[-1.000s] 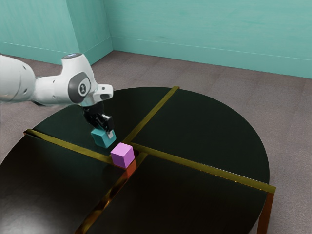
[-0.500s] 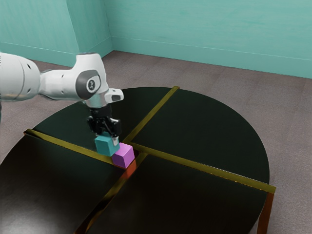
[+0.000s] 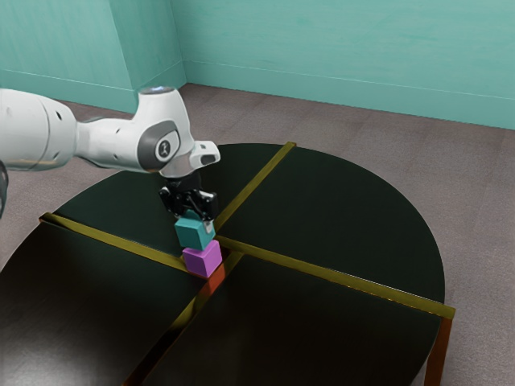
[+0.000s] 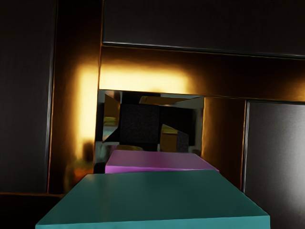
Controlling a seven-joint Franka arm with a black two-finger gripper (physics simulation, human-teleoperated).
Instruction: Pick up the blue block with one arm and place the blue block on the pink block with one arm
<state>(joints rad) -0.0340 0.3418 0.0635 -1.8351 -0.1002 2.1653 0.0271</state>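
Two blocks are close together, one over the other, near the middle of the round black table (image 3: 346, 209). The pink block (image 3: 203, 260) rests on the table right where the gold strips (image 3: 322, 275) cross. The blue block (image 3: 192, 233) is right over it, pinched near its top between the two black fingers of the gripper (image 3: 195, 219). The white arm (image 3: 88, 143) reaches in from the exterior view's left and points the gripper down.

From the side, the blue block looks like it touches the top of the pink block, or hangs just a tiny bit above it. I cannot tell which, because no clear gap shows. In the wrist view the blue block (image 4: 157, 202) is big and close under the hand, and the pink block (image 4: 159, 161) peeks out past its far edge. So the blue block may sit a little to one side of the pink one.

I think the job is almost done. What is left is to set the blue block flat and let go.

Things could go wrong here. If the gripper lets go while the blue block hangs too far over an edge, it could tip and fall onto the table. If the gripper pushes down too hard, the pink block could slide away.
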